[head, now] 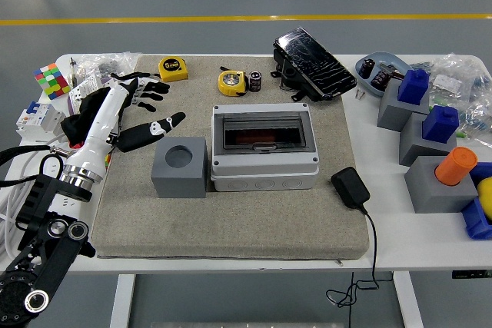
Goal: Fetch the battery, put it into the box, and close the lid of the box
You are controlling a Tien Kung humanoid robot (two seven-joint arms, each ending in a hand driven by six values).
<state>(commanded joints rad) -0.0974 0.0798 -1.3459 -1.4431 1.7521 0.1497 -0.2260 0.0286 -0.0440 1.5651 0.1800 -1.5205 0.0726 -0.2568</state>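
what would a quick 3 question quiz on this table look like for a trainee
1. True or false: the box lid is shut.
2. Which lies nearest the battery? A) yellow tape measure B) black adapter C) colour cube
3. What is the left hand holding?

Key
1. True: the smoked lid lies flat on the box.
2. A: the tape measure lies right beside the battery, on its left in the picture.
3. Nothing: its fingers are spread, above the mat and left of the box, well short of the battery.
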